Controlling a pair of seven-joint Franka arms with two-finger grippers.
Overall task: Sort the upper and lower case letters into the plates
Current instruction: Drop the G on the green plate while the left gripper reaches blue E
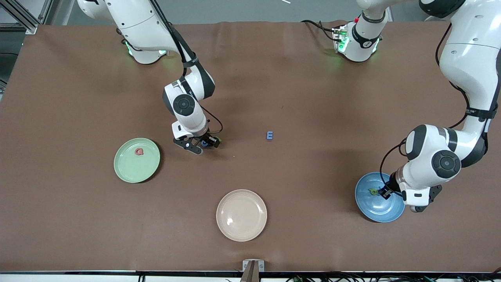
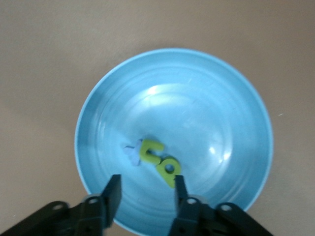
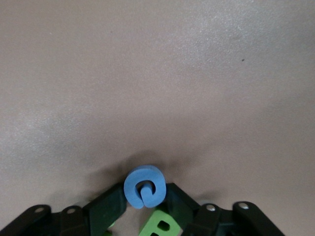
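Between my right tool's fingers: a blue letter (image 3: 144, 186), curled like a C, on edge, low over bare desk (image 1: 297, 78).
Green letter: one piece (image 3: 158, 225) lies just beside that blue letter, under the right tool; I cannot read it for certain.
Right tool (image 1: 204, 144): closing on the blue letter, beside the mint plate toward the left arm's end.
Mint plate (image 1: 129, 172): I see one red letter (image 1: 139, 151) lying in it, near the rim toward the robots.
Blue E (image 1: 269, 135): flat on the desk, alone, between the two arms and well apart from every plate.
Blue plate (image 2: 221, 98): I count two yellow-green letters, one (image 2: 149, 151) touching the other (image 2: 168, 169), plus a pale piece (image 2: 132, 152) against them; I cannot read any.
Left tool (image 2: 145, 189): released, fingers spread, nothing between them, hanging over the blue plate at the left arm's end.
Cream plate (image 1: 241, 215): nearest my front camera, between the other two plates.
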